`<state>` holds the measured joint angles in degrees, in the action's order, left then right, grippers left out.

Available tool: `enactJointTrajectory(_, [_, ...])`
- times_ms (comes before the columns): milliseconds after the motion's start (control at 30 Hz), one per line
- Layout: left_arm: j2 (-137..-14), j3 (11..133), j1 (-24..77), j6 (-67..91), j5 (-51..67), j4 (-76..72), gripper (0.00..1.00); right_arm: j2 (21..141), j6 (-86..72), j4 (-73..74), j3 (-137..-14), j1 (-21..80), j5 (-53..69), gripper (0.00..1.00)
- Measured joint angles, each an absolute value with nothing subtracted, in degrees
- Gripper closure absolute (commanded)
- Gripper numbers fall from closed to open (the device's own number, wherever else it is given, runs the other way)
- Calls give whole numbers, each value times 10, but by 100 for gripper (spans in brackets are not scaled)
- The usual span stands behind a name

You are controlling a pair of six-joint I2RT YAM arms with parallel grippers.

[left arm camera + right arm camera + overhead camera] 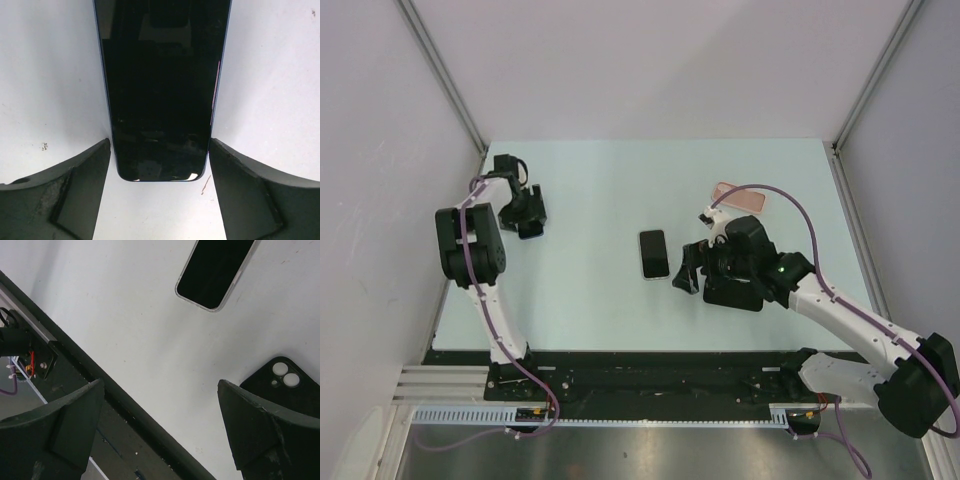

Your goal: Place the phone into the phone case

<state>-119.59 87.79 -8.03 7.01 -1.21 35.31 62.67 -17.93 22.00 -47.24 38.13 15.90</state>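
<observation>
Both wide open; left gripper (159, 144) straddles phone (160, 85).

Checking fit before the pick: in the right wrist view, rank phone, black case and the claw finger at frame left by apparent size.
1. Claw finger: largest, but nearest the camera.
2. Phone and black phone case: alike; both cut off by the frame, so unranked.

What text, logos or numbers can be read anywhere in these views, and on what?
No readable text in any view.
Dark phone in the left wrist view: screen blank.
Silver-edged phone: screen blank.
Black case: camera openings only, no logo visible.
Pink item: too small to tell.
</observation>
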Motion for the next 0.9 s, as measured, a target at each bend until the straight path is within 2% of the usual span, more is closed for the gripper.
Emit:
enactJointTrajectory(367, [-1197, 879, -45, 71, -24, 356, 32, 622, -180, 211, -472, 367, 161, 0])
enactJointTrajectory(667, [-1108, 755, 9, 105, -16, 360, 32, 620, -194, 223, -472, 325, 140, 0])
enactJointTrajectory(900, [-1068, 702, 81, 121, 6, 387, 31, 588, -195, 245, -472, 303, 105, 0])
